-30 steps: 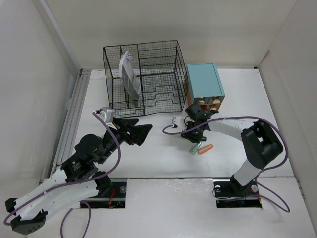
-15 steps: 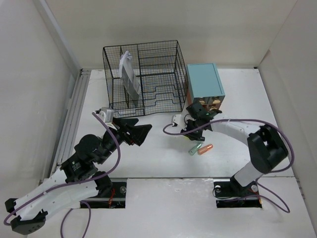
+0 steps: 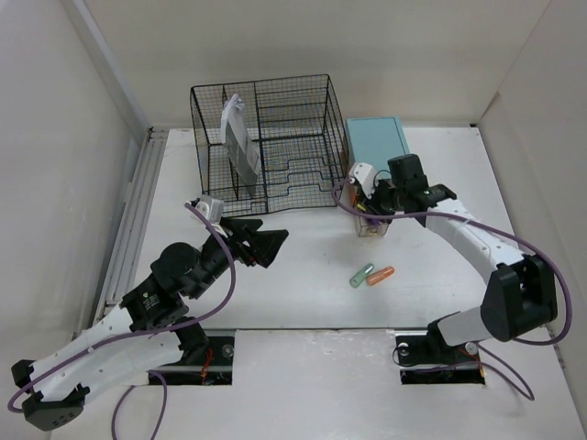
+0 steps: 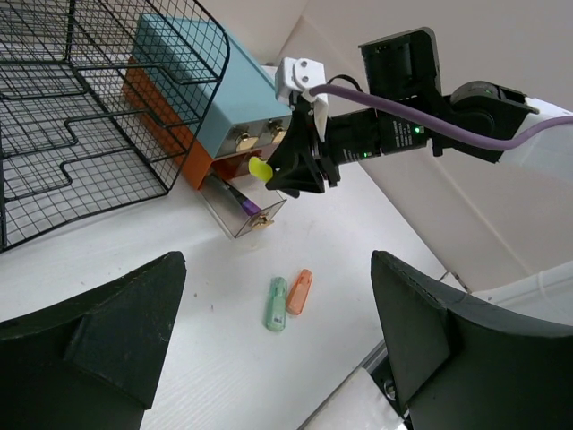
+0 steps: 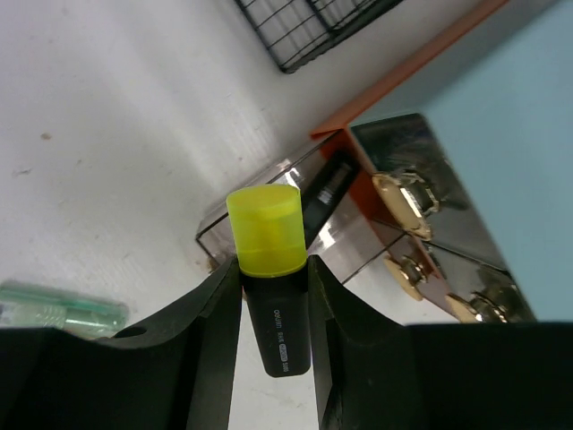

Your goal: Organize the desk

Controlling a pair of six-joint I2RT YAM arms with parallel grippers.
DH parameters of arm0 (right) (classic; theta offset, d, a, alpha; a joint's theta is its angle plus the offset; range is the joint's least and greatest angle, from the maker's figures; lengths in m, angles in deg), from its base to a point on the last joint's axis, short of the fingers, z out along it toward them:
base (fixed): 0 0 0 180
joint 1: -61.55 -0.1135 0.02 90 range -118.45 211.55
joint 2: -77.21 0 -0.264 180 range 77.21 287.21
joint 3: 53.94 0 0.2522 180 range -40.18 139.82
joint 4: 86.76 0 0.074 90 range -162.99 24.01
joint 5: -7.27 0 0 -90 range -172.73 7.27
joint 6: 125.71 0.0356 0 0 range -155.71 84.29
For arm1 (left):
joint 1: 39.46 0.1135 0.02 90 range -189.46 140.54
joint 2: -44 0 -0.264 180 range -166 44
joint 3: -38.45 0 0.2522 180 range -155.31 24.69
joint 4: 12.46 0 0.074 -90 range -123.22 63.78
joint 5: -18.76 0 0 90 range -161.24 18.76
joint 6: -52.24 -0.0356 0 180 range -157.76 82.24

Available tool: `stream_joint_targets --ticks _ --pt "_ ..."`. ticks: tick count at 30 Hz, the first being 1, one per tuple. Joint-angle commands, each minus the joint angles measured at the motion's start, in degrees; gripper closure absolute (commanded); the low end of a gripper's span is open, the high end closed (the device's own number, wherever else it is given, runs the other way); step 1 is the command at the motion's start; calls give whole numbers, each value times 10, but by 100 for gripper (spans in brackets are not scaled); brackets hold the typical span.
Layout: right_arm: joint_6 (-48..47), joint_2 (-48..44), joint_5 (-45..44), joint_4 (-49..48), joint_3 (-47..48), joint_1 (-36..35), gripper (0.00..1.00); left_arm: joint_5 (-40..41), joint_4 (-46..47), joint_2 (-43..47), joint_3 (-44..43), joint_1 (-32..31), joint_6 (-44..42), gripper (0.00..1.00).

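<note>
White desk point(image 3: 303, 284) beneath right pincer point(image 5: 273, 278)

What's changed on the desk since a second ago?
The right tool, shut on the yellow-capped highlighter, lifted off the desk to above the open drawer of the teal drawer box. The left tool barely shifted; green marker, orange marker, wire organizer stayed.
</note>
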Motion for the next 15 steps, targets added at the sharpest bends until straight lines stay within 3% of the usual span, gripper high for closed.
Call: stream_joint_targets --ticks 1,15 --pt "33 -14 -31 -66 2 1 94 -7 28 3 0 -2 0 18" --pt "49 74 -89 -83 23 1 91 -7 23 3 0 -2 0 18"
